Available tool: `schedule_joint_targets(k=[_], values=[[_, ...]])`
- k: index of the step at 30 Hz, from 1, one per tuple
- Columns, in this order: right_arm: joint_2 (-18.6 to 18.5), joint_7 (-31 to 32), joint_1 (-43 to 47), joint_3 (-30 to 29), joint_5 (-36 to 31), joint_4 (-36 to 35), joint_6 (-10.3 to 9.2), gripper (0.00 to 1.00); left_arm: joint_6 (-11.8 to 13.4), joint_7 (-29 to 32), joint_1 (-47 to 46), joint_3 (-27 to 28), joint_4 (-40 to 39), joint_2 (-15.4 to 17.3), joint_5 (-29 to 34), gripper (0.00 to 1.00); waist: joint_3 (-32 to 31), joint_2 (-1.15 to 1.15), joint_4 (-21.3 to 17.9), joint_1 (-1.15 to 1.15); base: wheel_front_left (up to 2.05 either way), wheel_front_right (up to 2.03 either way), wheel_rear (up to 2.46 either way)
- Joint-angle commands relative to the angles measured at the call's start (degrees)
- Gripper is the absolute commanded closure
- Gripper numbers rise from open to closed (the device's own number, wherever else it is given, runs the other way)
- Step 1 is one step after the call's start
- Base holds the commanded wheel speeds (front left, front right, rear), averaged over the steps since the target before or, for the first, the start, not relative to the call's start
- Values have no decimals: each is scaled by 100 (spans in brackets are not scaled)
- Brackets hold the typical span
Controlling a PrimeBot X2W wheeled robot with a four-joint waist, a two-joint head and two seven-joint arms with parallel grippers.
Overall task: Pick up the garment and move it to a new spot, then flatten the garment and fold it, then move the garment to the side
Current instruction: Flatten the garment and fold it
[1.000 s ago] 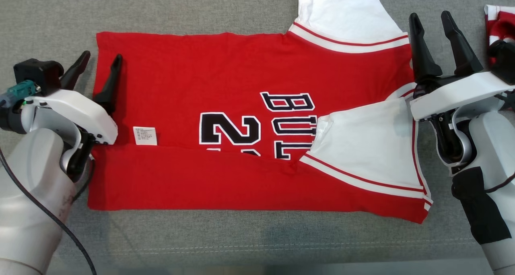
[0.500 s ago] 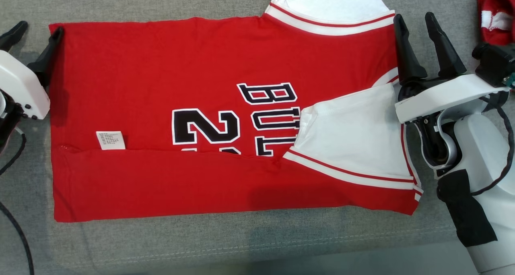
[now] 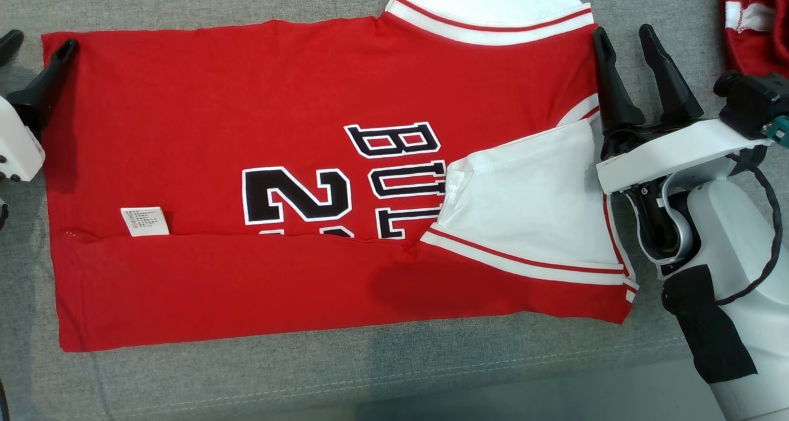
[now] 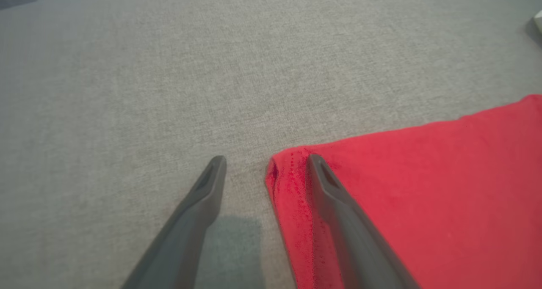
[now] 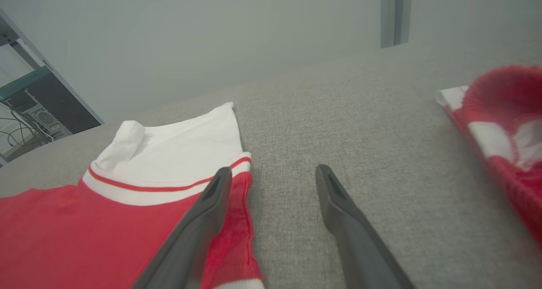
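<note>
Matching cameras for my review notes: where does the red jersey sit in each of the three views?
Head view: the red jersey spans the middle, between the left gripper and right gripper.
Left wrist view: its corner, lower right, one finger over its edge.
Right wrist view: jersey lower left, white sleeve above.
Shared landmark: the grey fabric surface.

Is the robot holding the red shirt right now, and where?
Nothing is held. The left pincer and right pincer both stand open, each straddling an edge of the red-and-white fabric jersey.
</note>
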Motion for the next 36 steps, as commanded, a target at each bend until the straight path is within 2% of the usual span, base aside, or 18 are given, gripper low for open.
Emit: schedule_joint_targets(k=[1,8,24,25,29,31,36], values=[[49,-67,196,44,35,-106,25,0,0,-7,-51,138,-131,333,-102,0,-2,0,6,0,0,0,0],[101,-67,157,89,67,-89,25,0,0,-36,-115,-188,-319,562,-386,0,-24,0,26,0,0,0,0],[99,-67,147,226,173,-91,25,0,0,30,-498,-546,-144,637,-923,0,13,0,-170,0,0,0,0],[98,-67,153,221,174,-90,25,0,0,48,-494,-577,-152,647,-962,3,10,0,-166,0,0,0,0],[99,-67,167,208,180,-88,25,0,0,52,-483,-623,-187,674,-1115,4,1,0,-145,0,0,0,0],[101,-67,174,202,177,-87,25,0,0,91,-454,-659,-228,704,-1237,8,-10,0,-122,0,0,0,0],[85,-67,158,222,172,-77,25,0,0,129,-409,-732,-339,788,-1476,7,-31,0,-62,0,0,0,0]])
